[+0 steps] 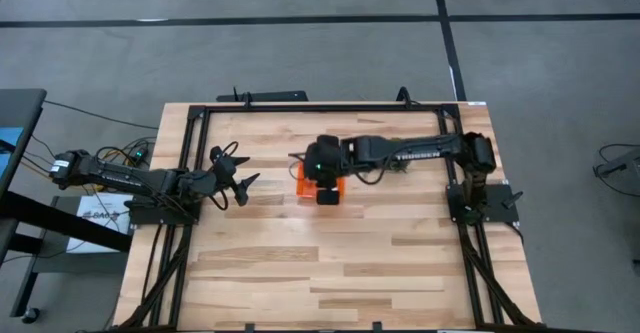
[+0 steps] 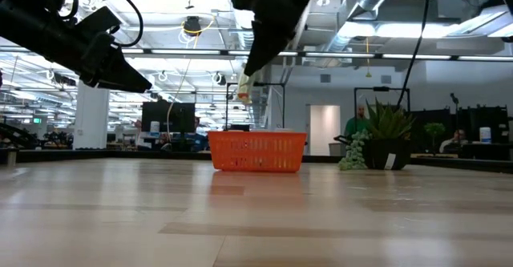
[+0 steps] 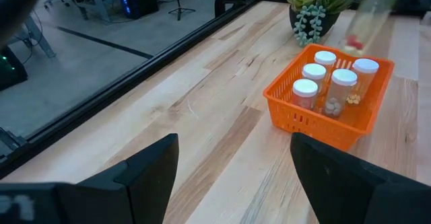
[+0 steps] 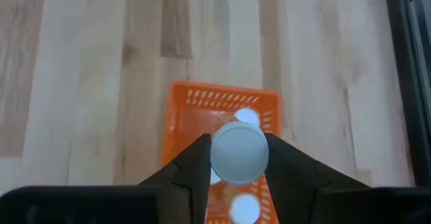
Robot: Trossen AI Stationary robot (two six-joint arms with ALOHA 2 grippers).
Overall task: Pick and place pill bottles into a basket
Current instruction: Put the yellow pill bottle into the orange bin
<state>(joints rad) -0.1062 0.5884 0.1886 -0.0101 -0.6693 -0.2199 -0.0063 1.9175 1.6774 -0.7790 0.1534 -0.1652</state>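
Observation:
The orange basket [image 1: 305,185] stands mid-table; it also shows in the low view [image 2: 256,151] and in the left wrist view [image 3: 296,109]. Several white-capped pill bottles [image 3: 325,83] stand upright in it. My right gripper [image 4: 239,158] is above the basket [image 4: 185,126], shut on one more pill bottle [image 4: 239,151], which also shows from the side [image 2: 244,86]. My left gripper [image 1: 240,185] is open and empty, left of the basket and above the table; it also shows in its own wrist view [image 3: 234,160]. My right gripper pinches the pill bottle between its two fingers, one on each side just beside the white cap [image 4: 217,155]. The fingers come from above, pointing down. The bottle is clear of everything, cap up, tilted, its lower end [image 3: 353,44] over the basket.
A small potted plant [image 2: 377,143] stands to the right of the basket, slightly farther back. A black frame [image 1: 190,163] runs along the table's left, far and right edges. Bare wood [image 1: 340,263] lies toward the near edge.

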